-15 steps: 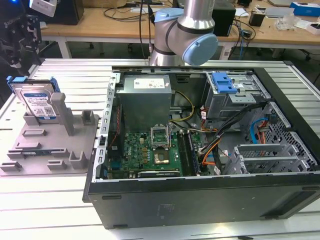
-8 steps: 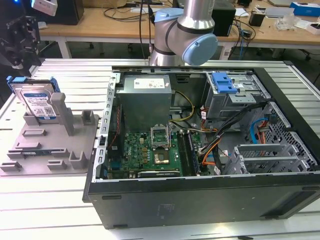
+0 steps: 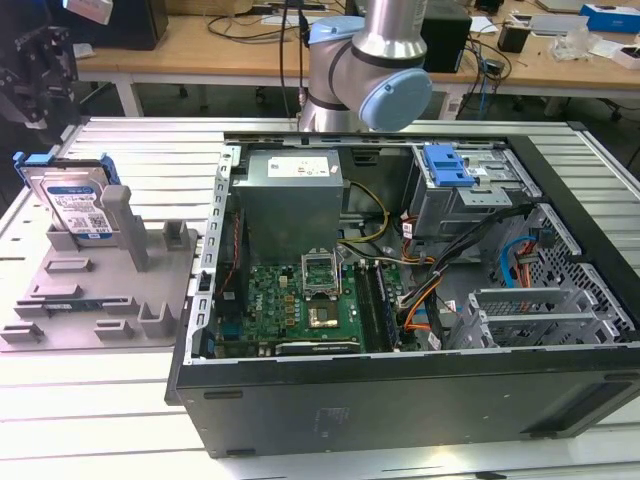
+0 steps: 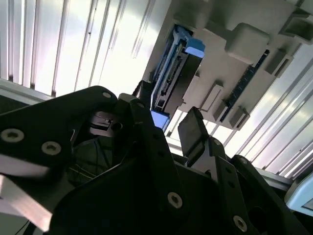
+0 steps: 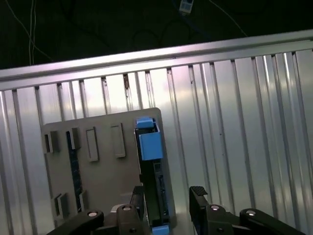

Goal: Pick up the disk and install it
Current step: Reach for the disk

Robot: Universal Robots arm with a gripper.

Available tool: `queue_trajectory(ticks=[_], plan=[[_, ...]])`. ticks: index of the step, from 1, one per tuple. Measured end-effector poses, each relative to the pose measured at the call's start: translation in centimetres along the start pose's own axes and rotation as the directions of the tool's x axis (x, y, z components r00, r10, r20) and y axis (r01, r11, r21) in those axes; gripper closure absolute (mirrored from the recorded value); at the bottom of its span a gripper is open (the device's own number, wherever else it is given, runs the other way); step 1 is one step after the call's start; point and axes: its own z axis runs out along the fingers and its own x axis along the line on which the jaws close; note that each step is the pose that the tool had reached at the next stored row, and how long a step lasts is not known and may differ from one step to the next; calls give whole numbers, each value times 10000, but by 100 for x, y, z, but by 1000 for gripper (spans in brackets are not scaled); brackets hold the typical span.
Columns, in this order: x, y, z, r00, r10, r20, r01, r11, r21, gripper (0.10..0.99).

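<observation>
- Pick-up step: the disk (image 3: 78, 205) stands on edge in its holder (image 3: 70, 330), at the exterior view's left.
- Gripper (image 5: 168, 192) jaws are apart near it, nothing clamped — a grasp likely needs them squared to its faces.

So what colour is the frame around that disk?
Blue; the disk shows best in the exterior view.
</observation>
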Motion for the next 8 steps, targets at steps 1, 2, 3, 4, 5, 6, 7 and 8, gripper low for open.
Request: queue_trajectory(ticks=[1,2,3,4,5,6,7,8], plan=[[1,7,4,10000,-83,-16,83,10000,1,588],[2,11,7,9998,-192,-37,192,9998,0,588],[2,14,9,9995,-306,-55,306,9995,-2,588],[3,18,15,9988,-483,-78,483,9988,-4,588],[4,25,23,9976,-685,-103,684,9977,-7,588],[5,30,27,9968,-791,-116,791,9969,-9,588],[6,36,32,9960,-887,-125,887,9961,-11,588],[7,47,42,9948,-1010,-131,1010,9949,-12,588]])
